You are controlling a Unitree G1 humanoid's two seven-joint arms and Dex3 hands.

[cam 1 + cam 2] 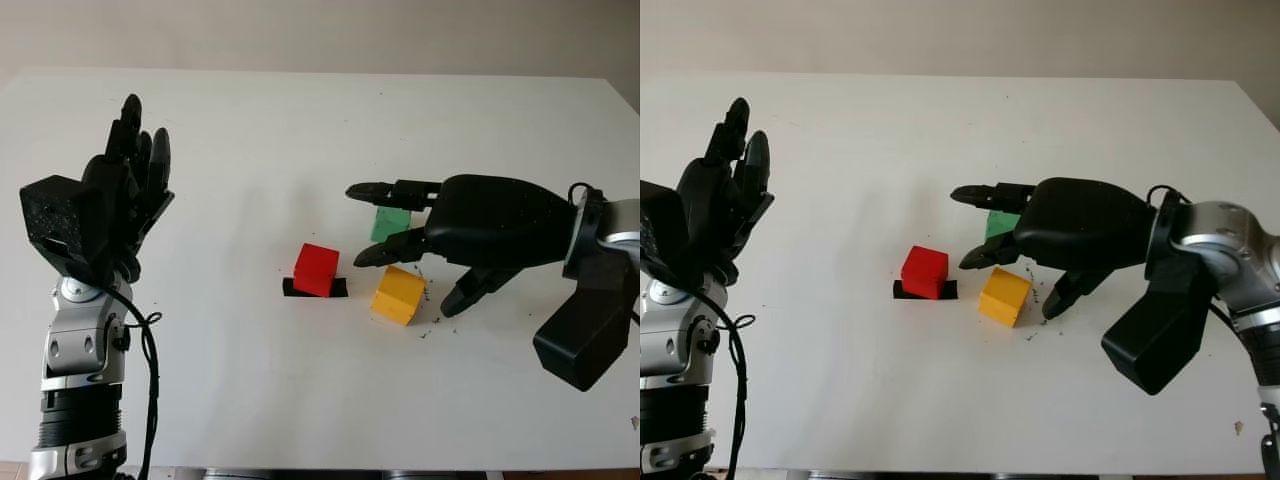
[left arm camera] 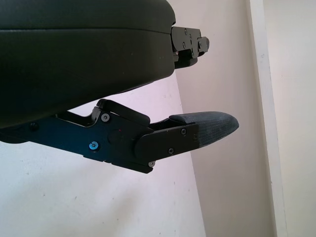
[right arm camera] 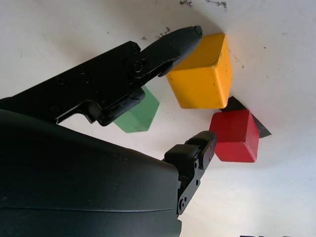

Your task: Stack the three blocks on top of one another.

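Head views: red block (image 1: pixel 316 270) sits at centre of frame on a black patch (image 1: pixel 314 289) on the white table (image 1: pixel 300 150). Yellow block (image 1: pixel 398 294) lies just right of it, apart from it and tilted. Green block (image 1: pixel 390 224) is above the yellow one, partly hidden by the right hand (image 1: pixel 440 235).

Right hand hovers over the yellow and green blocks, reaching in from centre right, open, gripping nothing.

Left hand (image 1: pixel 115 205) is raised at left of frame, well apart from the blocks, open, holding nothing.
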